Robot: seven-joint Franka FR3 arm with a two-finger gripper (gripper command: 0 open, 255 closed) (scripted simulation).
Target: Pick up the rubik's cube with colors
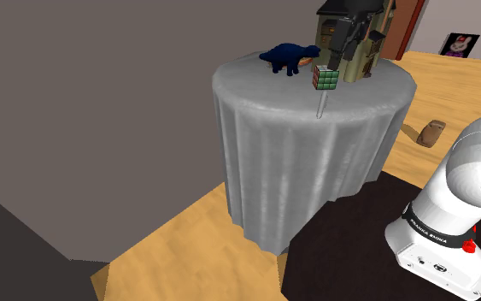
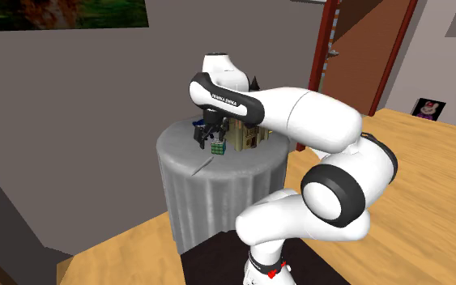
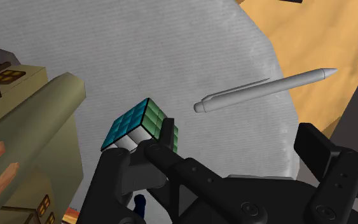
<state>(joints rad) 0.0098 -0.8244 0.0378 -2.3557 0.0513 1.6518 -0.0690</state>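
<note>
My gripper [image 3: 238, 137] hangs over the round table [image 1: 298, 162], which is draped in grey cloth. Its two black fingers [image 3: 165, 149] stand apart and clasp nothing. The rubik's cube [image 3: 139, 124] shows teal, green and white faces in the wrist view. It rests on the cloth just past the tip of one finger, outside the gap rather than within it. Whether that finger touches it I cannot tell.

A tan model house [image 3: 37, 121] rises close beside the cube on the side away from the gap, crowding that flank. A grey pen [image 3: 266, 89] lies flat on the cloth beyond the other side, apart from the cube and near the table's rim.

In the shoulder view, the cube sits between a dark blue toy animal [image 1: 288, 58] toward the left and the house toward the right. The pen lies in front of it, at the cloth's edge. My gripper there stands in front of the house, just above the cube.
</note>
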